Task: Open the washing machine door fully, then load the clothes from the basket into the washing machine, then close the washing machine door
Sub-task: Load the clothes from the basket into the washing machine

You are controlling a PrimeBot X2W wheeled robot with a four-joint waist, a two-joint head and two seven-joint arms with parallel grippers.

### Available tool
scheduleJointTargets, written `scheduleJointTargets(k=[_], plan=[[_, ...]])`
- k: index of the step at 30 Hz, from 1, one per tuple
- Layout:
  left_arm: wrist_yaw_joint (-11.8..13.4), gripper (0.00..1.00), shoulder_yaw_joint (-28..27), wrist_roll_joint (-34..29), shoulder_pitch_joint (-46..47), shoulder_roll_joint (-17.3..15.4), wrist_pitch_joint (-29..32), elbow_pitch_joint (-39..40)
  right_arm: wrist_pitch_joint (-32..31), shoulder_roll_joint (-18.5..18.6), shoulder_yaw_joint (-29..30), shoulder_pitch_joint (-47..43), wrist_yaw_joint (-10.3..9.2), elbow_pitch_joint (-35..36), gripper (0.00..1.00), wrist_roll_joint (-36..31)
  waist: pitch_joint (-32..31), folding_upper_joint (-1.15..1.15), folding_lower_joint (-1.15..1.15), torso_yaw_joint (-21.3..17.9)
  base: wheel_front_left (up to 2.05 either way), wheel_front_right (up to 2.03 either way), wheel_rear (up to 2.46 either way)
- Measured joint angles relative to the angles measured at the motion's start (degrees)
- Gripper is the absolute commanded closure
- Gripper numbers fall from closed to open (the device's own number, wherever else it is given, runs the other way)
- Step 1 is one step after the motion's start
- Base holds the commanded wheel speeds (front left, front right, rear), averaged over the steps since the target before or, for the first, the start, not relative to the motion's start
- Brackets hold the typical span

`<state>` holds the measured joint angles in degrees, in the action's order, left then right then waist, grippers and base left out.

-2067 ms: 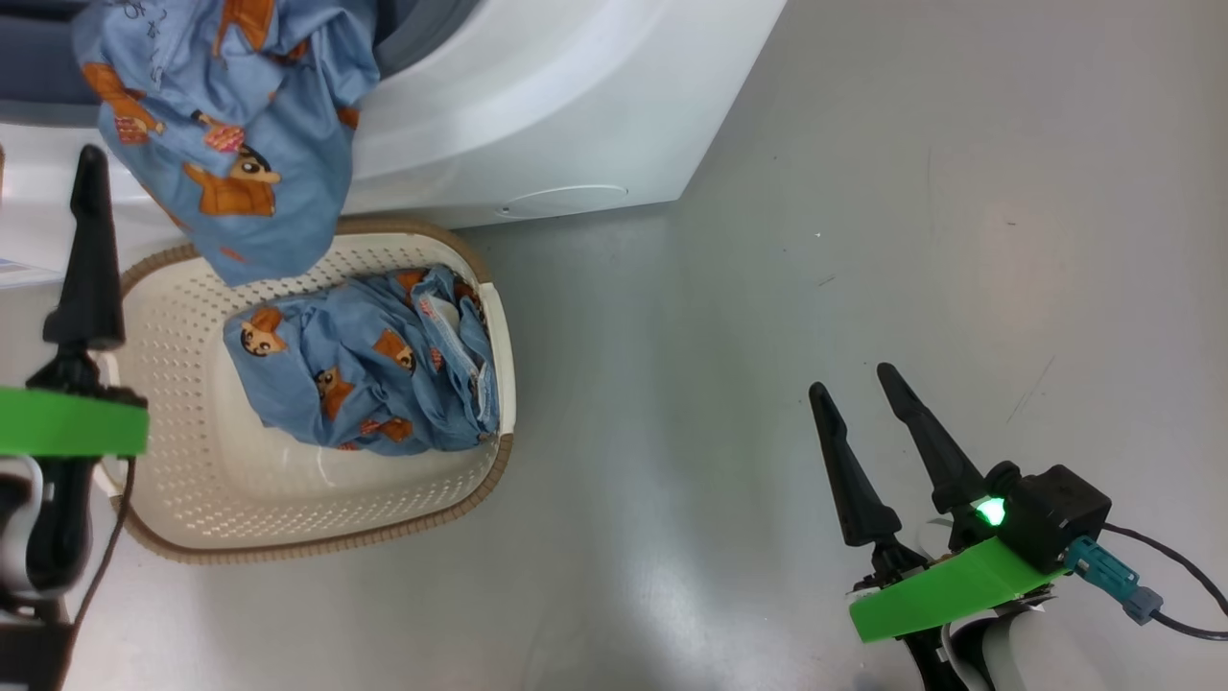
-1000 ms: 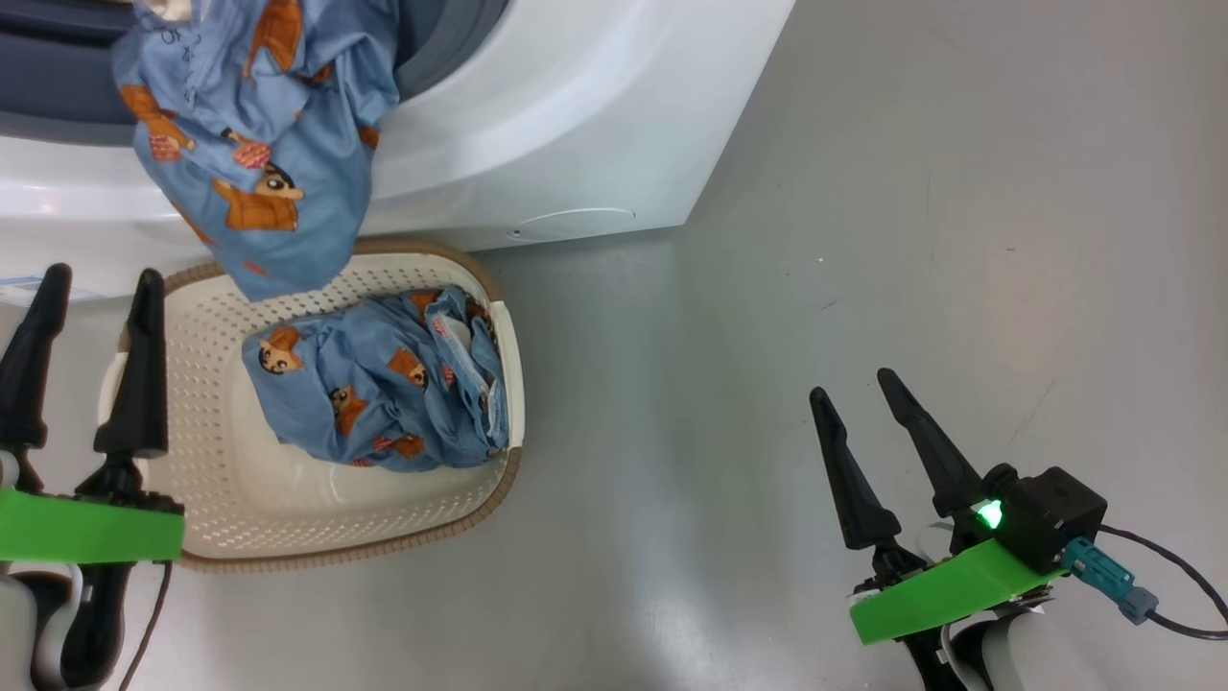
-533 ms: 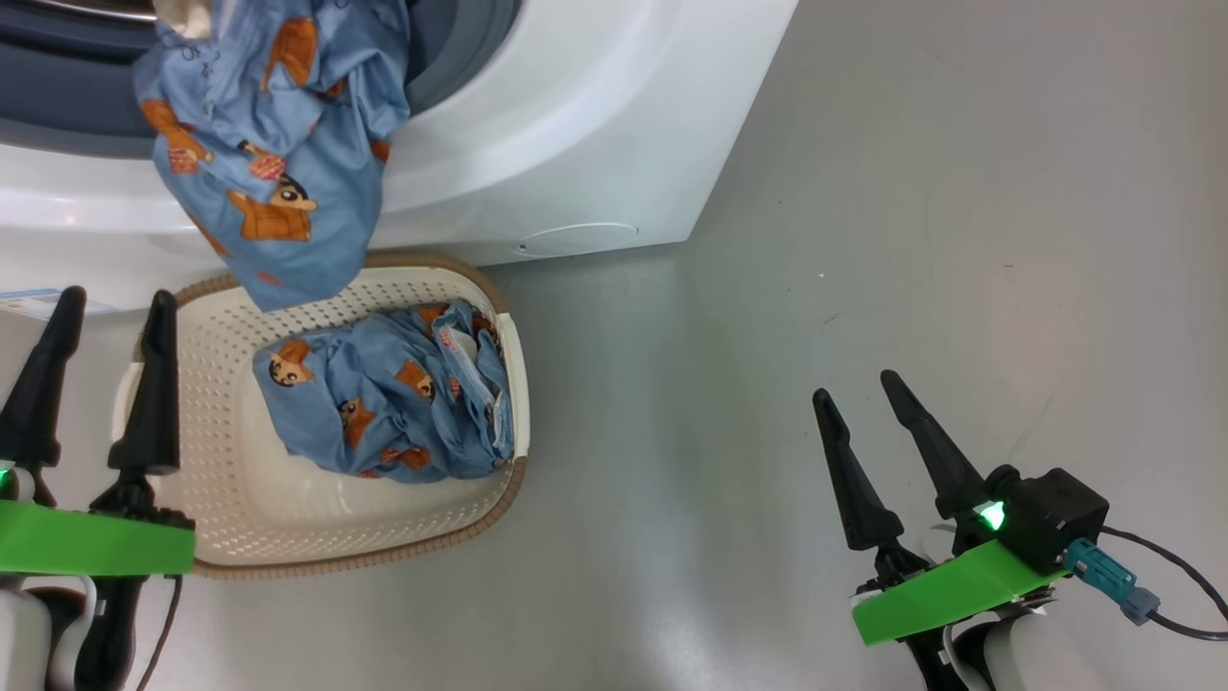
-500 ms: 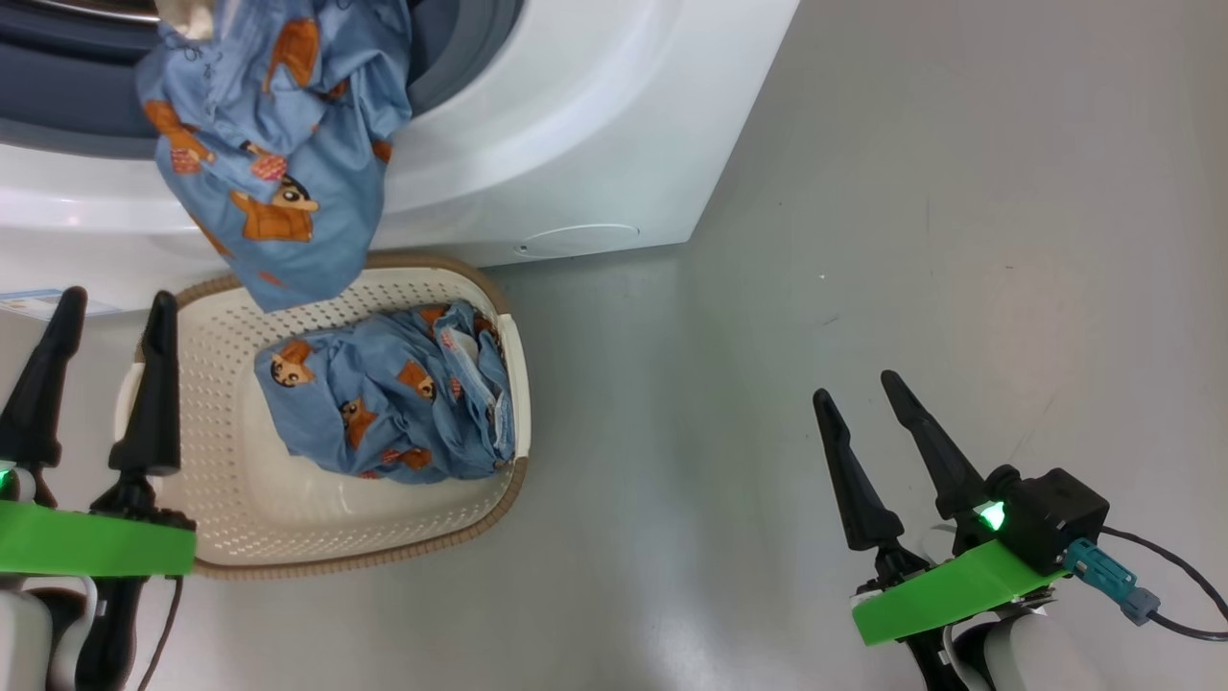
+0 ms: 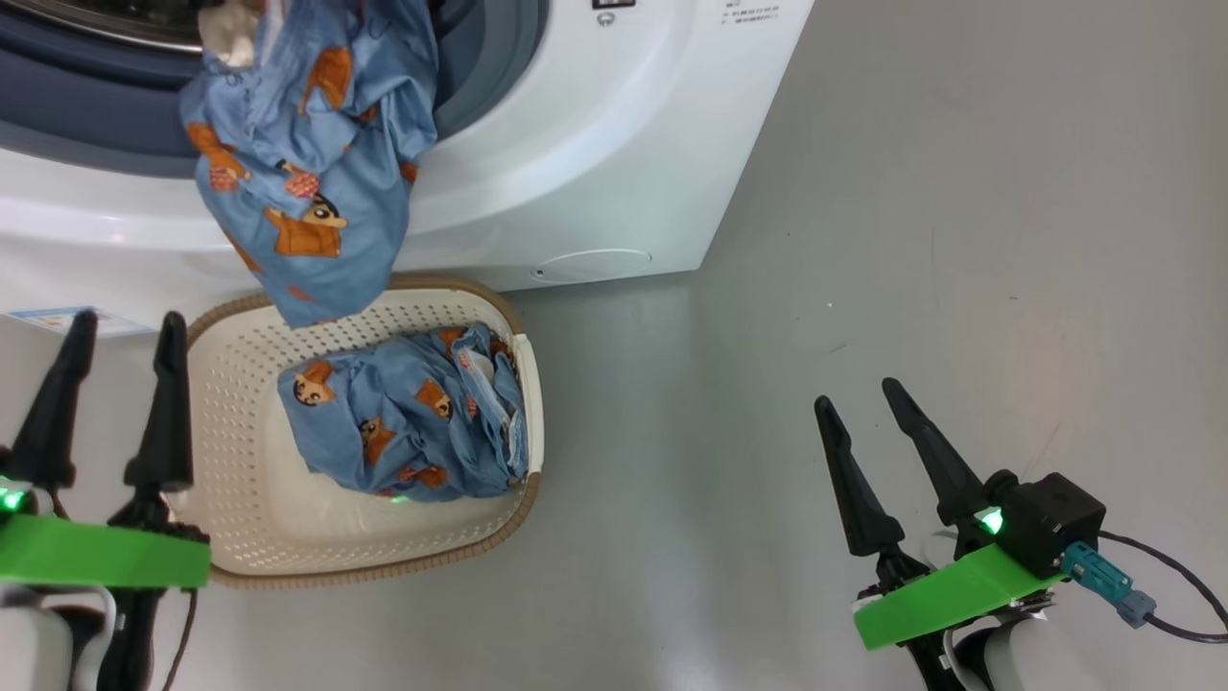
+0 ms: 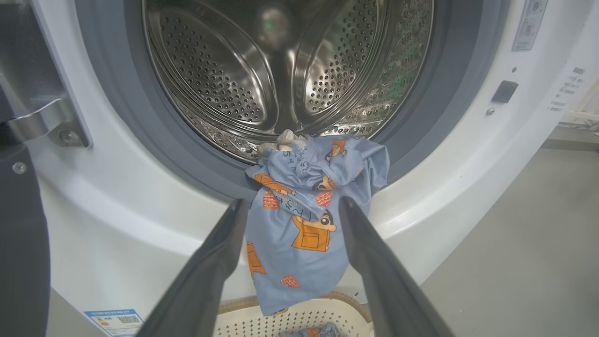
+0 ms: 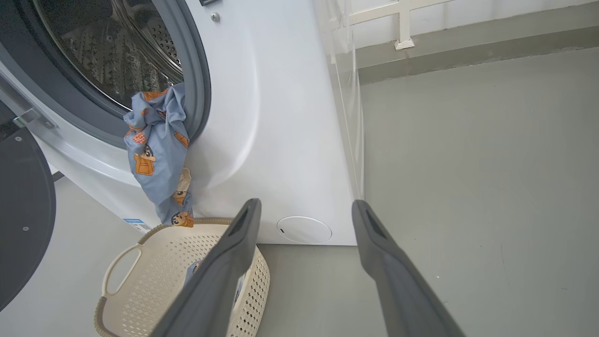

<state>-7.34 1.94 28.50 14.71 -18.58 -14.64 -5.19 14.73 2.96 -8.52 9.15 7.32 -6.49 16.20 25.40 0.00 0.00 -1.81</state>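
Clothes (image 5: 307,192) half out of washing machine (image 5: 595,144)

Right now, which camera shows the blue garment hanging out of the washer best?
The left wrist view: the blue cartoon-print garment hangs out of the steel drum, large and head-on. The head view sees the garment from above; the right wrist view shows it small, sidelong.

The floor (image 5: 911,192) is smooth, grey and slightly glossy, with soft pale patches where light reflects off it. A few thin dark scratches (image 5: 1031,389) and small specks mark its surface. Seen from the right wrist, the floor runs back to a darker grey band (image 7: 491,51) along the foot of a white wall (image 7: 491,9). A white frame (image 7: 401,25) stands against that wall, its foot at the band's top edge
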Motion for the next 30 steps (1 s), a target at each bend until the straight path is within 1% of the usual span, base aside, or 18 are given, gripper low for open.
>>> scheduleJointTargets(k=[6,16,30], plan=[[0.00,0.00,-0.42,-0.07,-1.80,0.27,0.00,-0.54,0.00,0.00,0.14,-1.04,0.00,-0.02,0.00,-0.09,-0.44,0.00,0.00,0.31,0.00,0.00,0.00],[0.00,0.00,-0.59,-0.15,-2.27,0.58,0.00,-1.52,0.00,0.00,0.16,-1.02,0.00,0.04,0.00,-0.41,0.04,0.00,0.00,0.38,0.00,0.00,0.00],[0.00,0.00,0.76,-0.15,-3.27,0.58,0.00,-2.79,0.00,0.00,0.11,-1.02,0.00,0.09,0.00,-0.41,0.64,0.00,0.00,0.13,0.00,0.00,0.00]])
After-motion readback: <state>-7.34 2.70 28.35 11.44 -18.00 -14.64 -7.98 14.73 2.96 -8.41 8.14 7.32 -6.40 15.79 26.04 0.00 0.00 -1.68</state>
